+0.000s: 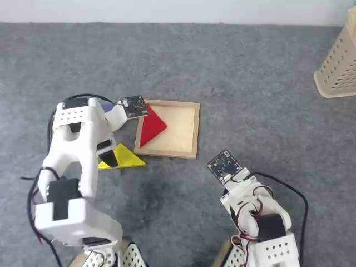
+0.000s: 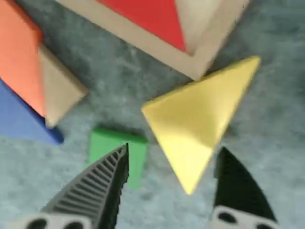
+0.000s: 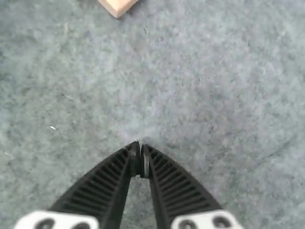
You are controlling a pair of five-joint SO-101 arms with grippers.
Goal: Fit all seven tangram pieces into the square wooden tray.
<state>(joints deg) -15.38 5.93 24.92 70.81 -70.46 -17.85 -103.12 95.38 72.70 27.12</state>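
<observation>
Just outside the tray (image 2: 143, 40) corner, the left end effector (image 2: 173, 148) gapes around the yellow triangle (image 2: 195, 124) tip. Pinching that taper could squirt it sideways. The right end effector (image 3: 140, 148) is closed.

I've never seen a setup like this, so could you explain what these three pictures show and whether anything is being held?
These are two robot arms, a left arm and a right arm, on a grey table. One picture looks down from above; the other two come from cameras on each arm's wrist, looking past its tool. A square wooden tray holds a red triangle. Outside it lie a yellow triangle, a green piece, an orange piece and a blue piece. The left tool is open at the yellow triangle, gripping nothing. The right tool is shut over bare table, also empty.
</observation>
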